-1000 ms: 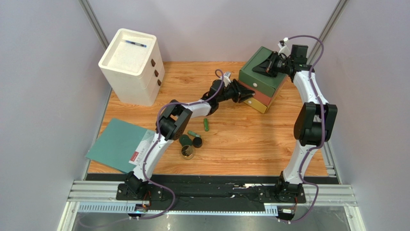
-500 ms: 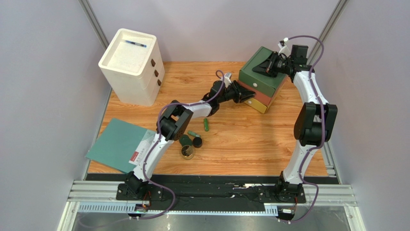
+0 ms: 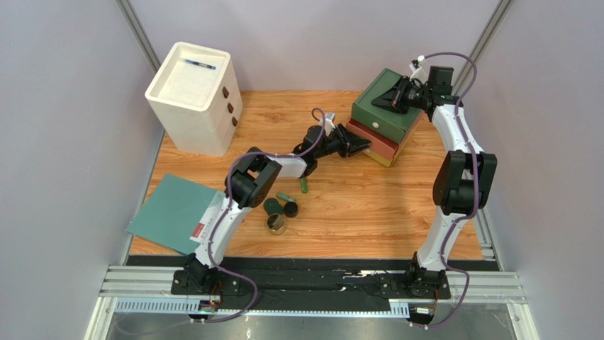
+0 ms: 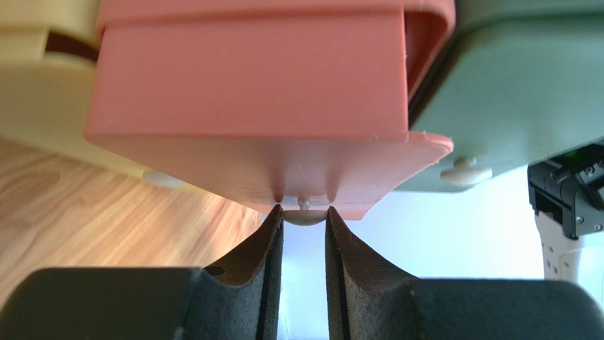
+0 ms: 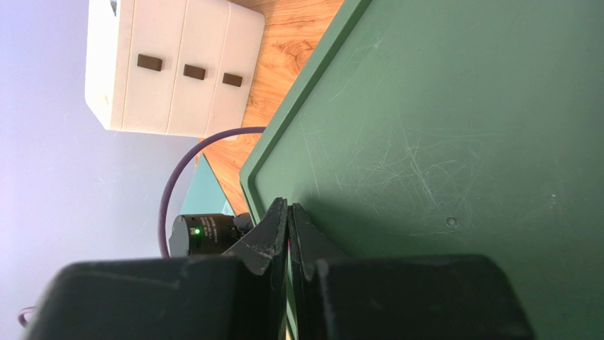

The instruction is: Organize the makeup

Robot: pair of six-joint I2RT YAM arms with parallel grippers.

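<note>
Overhead and wrist views of the workspace. The makeup lies on the wooden table in a loose cluster near the left arm's elbow, well apart from both grippers. One green tube lies flat with its long axis running near to far. A second green tube lies flat with its long axis roughly left to right, slightly skewed. A dark green jar and a black jar stand just beside each other. A gold-rimmed compact sits nearest the arm bases. The left gripper reaches to the coloured drawer unit at the far right. Its jaws are narrow and pinch the small beige knob of the pink drawer, with the fingertips pressed against either side of it. This drawer projects forward of the green drawer and the yellow drawer. The right gripper rests its tips near an edge of the unit's scratched green top. Its jaws are drawn together to a thin slit with nothing between them. At far left stand a white drawer unit with a blue pen on its top, and nearer the bases a teal board.
</note>
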